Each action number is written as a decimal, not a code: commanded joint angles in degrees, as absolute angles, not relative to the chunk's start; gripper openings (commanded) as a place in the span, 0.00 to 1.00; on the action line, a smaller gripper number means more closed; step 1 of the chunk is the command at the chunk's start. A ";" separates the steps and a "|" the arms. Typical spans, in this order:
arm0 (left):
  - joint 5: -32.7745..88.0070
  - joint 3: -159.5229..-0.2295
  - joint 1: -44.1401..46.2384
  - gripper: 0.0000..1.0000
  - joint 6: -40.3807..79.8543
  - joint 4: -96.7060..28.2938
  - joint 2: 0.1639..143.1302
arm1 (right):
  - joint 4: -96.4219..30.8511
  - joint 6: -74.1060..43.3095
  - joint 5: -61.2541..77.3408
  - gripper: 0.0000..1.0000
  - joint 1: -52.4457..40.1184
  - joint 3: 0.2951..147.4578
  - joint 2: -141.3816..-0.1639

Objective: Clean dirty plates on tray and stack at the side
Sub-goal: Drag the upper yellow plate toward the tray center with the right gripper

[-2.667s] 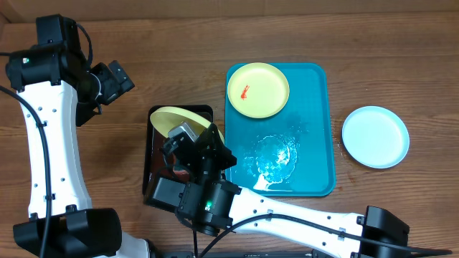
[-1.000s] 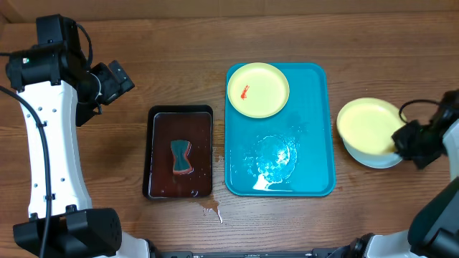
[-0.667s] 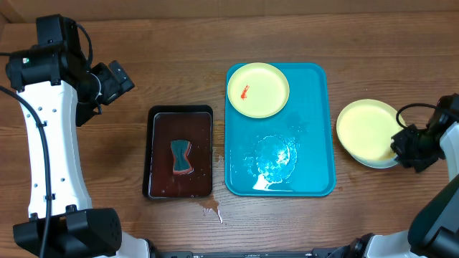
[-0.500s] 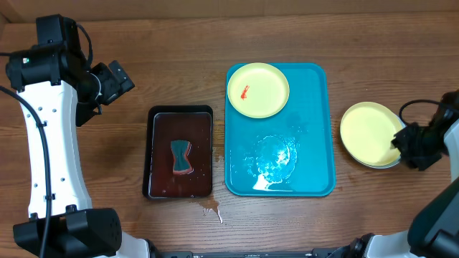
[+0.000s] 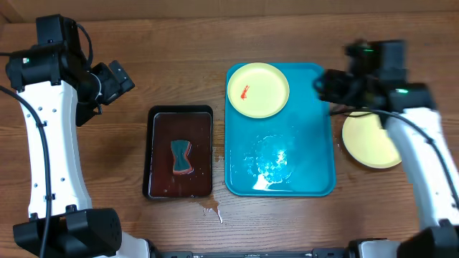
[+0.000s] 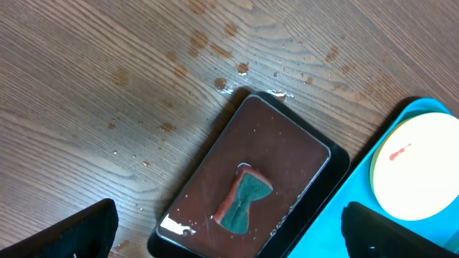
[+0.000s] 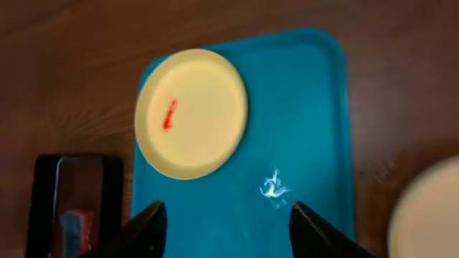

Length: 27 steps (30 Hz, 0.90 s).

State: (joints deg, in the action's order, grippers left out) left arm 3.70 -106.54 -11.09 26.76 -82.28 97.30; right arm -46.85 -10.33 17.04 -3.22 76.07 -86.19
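Right jaws: released and empty, the two fingers apart in the right wrist view. They hang over the right side of the tray [image 5: 310, 175], between the two plates that I see.
Left jaws: released and empty, at the far left over the bare surface, apart from the dark tray [image 6: 301, 147].
Dirty plate [image 7: 192, 113]: yellow, flat in the far left corner of the tray, with a red smear [image 7: 169, 113] on it. It is not yet washed.
Clean plate [image 5: 369, 142]: yellow, on the surface just right of the tray and not on it. I see no smear. My arm covers its far edge, and I cannot tell if another plate lies under it.
Wet patch [image 5: 272, 161]: on the near half of the tray.
Sponge [image 6: 244, 204]: lies in the dark tray, and nothing holds it.
Done: I judge that at least one plate is cleaned and put aside.
Left: the dirty plate needs washing, then stacking on the clean plate.
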 commanded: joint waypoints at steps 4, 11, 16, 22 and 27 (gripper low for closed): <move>4.08 -107.50 -10.90 1.00 25.69 -82.26 96.64 | -33.58 -8.45 4.49 0.69 -14.02 76.14 -98.63; 4.08 -107.50 -10.90 1.00 25.69 -82.26 96.64 | -22.68 -8.47 0.49 0.72 -14.50 76.14 -112.97; 4.08 -107.50 -10.90 1.00 25.69 -82.26 96.64 | -19.31 -8.51 1.76 0.57 -14.52 76.14 -119.50; 4.08 -107.50 -10.90 1.00 25.69 -82.26 96.64 | -24.05 -8.51 1.56 0.04 -14.57 76.73 -118.85; 4.08 -107.50 -10.90 1.00 25.69 -82.26 96.64 | -33.32 -8.97 1.54 0.04 -13.96 78.87 -111.39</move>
